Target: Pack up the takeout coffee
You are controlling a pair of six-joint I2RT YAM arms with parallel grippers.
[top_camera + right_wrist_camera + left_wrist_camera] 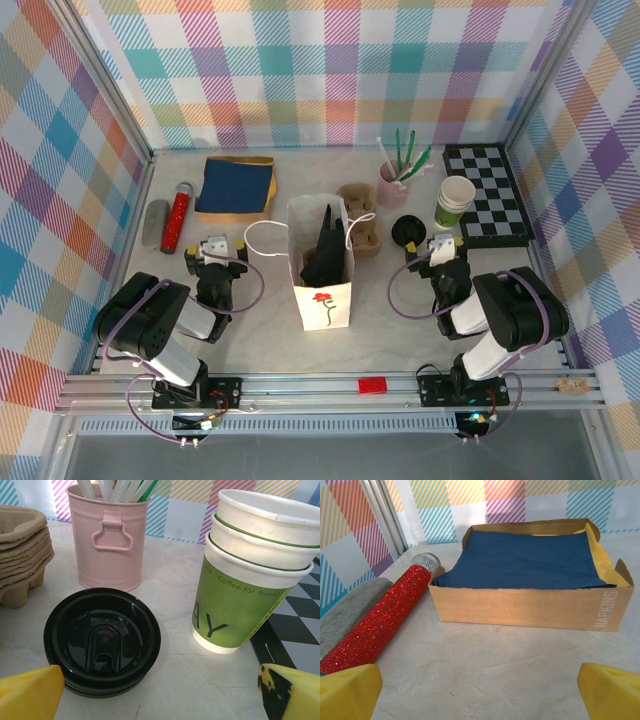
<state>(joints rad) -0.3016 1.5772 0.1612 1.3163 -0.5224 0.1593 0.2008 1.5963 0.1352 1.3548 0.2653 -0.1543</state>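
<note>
Both arms sit folded at the near edge, the left fingers [347, 690] and right fingers [27, 690] spread wide and empty, seemingly parked ready. Between them the white paper bag [322, 292] stands upright, mouth open, within either arm's reach, with bare counter [385, 335] on both sides. Beyond the right fingers, black lids [102, 640] sit just beside stacked lidless green cups [240, 605]. Where a capped takeout coffee stands I cannot tell. Farther back, the pink pail [107, 540] and napkin box [530, 607] narrow the room.
</note>
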